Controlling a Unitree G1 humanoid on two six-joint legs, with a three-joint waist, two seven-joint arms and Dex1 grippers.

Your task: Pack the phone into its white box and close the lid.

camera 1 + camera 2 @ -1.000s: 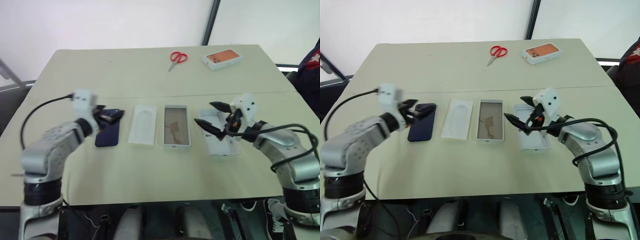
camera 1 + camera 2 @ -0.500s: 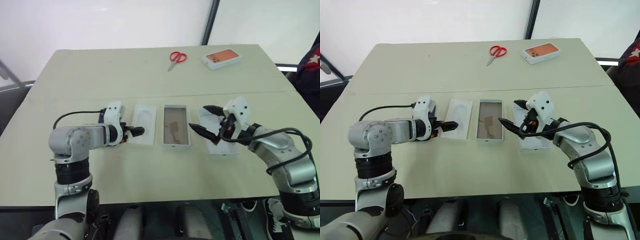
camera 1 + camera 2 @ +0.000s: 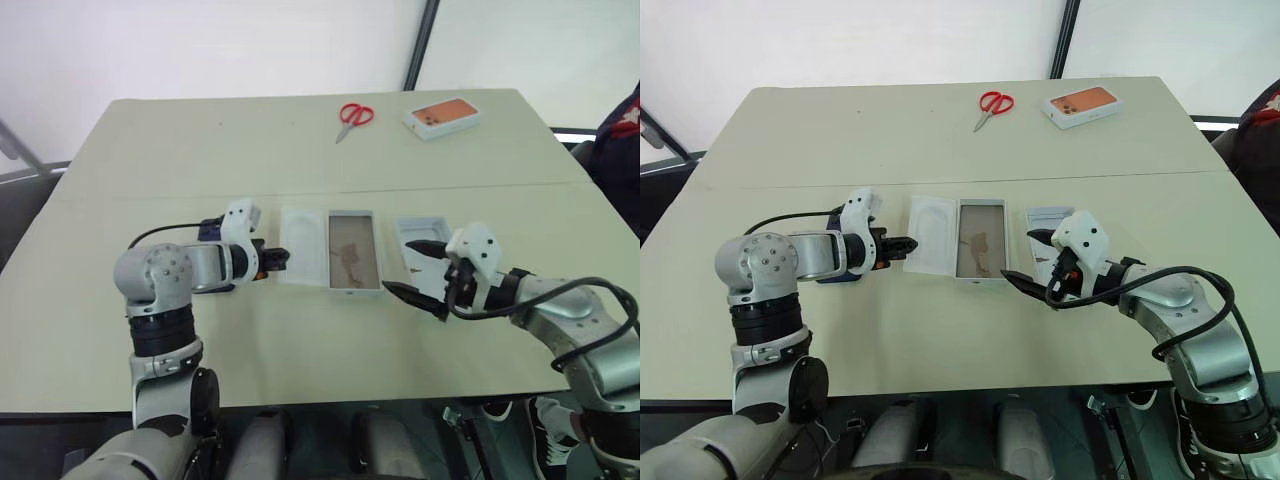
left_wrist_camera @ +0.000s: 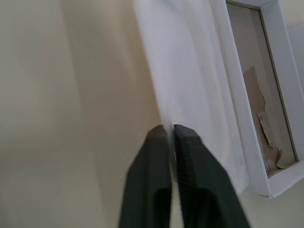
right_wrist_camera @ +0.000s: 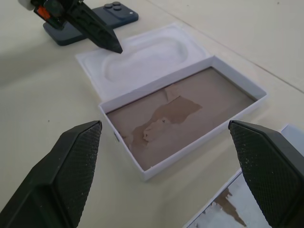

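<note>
The dark navy phone (image 5: 102,18) lies flat behind my left arm, at the left of the row. My left gripper (image 3: 276,258) is shut, its tips at the left edge of a flat white insert (image 3: 303,245). Whether the tips pinch that edge I cannot tell. The insert rests against the white box (image 3: 352,240), an open tray with a torn brownish floor. Right of the box lies the lid (image 3: 420,232), inside up, partly hidden by my right gripper (image 3: 420,272). That gripper hangs open and empty in front of the box's near right corner.
Red-handled scissors (image 3: 355,115) and a white box with an orange top (image 3: 443,116) lie at the far side of the table. A person's dark sleeve (image 3: 625,140) shows at the right edge. A seam crosses the table behind the row.
My left gripper came off the phone, swung right to the insert and shut. The insert slid right against the box. My right gripper drew back toward the near edge, still open.
</note>
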